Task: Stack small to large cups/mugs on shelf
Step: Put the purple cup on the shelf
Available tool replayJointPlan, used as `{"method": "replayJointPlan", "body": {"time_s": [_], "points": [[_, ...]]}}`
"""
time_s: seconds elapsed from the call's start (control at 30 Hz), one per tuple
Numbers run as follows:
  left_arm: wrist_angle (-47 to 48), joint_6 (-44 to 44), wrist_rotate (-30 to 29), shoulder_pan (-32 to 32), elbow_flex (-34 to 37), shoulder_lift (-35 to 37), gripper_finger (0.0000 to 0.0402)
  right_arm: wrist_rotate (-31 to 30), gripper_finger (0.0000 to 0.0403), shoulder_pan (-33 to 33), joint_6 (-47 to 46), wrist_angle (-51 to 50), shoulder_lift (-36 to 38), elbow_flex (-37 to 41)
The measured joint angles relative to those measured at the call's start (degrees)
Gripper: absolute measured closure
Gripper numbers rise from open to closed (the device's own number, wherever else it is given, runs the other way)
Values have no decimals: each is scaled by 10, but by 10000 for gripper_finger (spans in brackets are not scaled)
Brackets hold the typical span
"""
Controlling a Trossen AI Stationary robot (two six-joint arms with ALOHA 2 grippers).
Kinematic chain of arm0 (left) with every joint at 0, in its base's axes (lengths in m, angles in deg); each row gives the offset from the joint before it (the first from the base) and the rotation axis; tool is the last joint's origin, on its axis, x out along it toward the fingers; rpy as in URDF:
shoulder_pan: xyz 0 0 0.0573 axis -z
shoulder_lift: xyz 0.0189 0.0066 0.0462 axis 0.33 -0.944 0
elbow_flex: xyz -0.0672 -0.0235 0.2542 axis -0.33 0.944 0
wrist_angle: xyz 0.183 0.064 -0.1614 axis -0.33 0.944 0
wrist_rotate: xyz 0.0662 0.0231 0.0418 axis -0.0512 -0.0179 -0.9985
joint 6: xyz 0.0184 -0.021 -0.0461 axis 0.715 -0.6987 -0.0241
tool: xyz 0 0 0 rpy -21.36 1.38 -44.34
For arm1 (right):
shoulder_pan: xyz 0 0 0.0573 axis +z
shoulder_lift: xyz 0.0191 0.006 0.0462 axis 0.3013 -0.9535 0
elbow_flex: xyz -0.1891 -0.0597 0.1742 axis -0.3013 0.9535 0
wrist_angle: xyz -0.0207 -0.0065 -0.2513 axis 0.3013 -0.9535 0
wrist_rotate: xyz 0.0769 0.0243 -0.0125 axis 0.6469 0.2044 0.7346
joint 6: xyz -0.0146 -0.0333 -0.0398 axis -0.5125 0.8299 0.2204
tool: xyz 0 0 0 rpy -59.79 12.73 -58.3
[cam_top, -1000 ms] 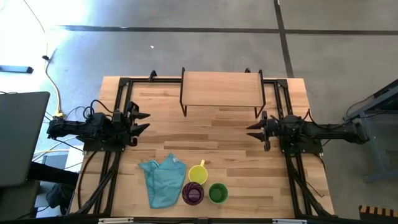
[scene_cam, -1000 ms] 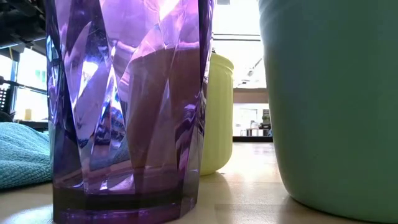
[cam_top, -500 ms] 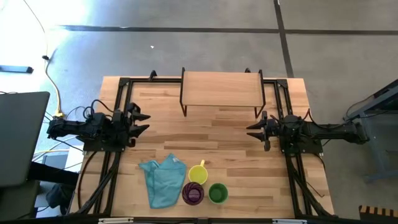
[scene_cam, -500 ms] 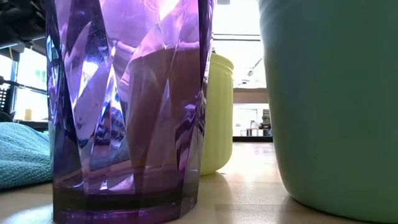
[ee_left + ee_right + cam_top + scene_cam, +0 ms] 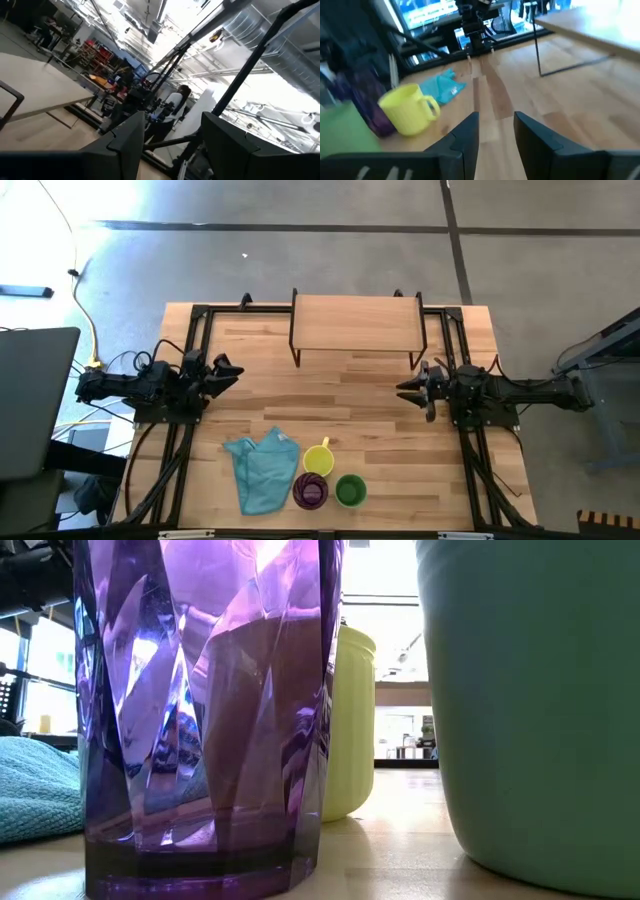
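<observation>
Three vessels stand upright near the table's near edge: the yellow mug point(image 5: 318, 457) point(image 5: 408, 116), the purple tumbler point(image 5: 310, 491) point(image 5: 200, 710) and the green cup point(image 5: 350, 490) point(image 5: 530, 700). The light-wood shelf point(image 5: 355, 323) stands on thin dark legs at the far edge. My left gripper point(image 5: 230, 371) point(image 5: 172, 142) is open at the table's left side, tipped upward, far from the cups. My right gripper point(image 5: 408, 389) point(image 5: 496, 132) is open at the right side and points toward the table's middle.
A crumpled teal cloth point(image 5: 262, 468) point(image 5: 445, 85) lies on the table just left of the cups. Dark metal frames point(image 5: 180, 450) run along both side edges under the arms. Bare wood lies between the two grippers and in front of the shelf.
My left gripper has tipped and turned upward at its place near the table's left side; its fingers now lie differently in the high view. The right gripper, the cups, the cloth and the shelf have stayed where they were.
</observation>
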State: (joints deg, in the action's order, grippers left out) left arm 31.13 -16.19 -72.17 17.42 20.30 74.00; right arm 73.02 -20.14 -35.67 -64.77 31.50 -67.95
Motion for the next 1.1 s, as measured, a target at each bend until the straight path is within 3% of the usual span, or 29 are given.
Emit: {"method": "replayJointPlan", "body": {"time_s": [0.2,0.4,0.53,0.7,1.1], "points": [[-1,-42,11,0,0,0,218,0,288,0,-143,7,0,0],[23,-40,1,0,0,0,218,-1,288,0,-174,9,0,0],[81,-40,1,0,0,0,218,-3,288,0,-281,21,0,0],[164,-51,2,0,0,0,218,-8,288,0,-349,37,0,0],[163,-61,2,0,0,-3,217,-39,288,0,-382,-2,-1,0]]}}
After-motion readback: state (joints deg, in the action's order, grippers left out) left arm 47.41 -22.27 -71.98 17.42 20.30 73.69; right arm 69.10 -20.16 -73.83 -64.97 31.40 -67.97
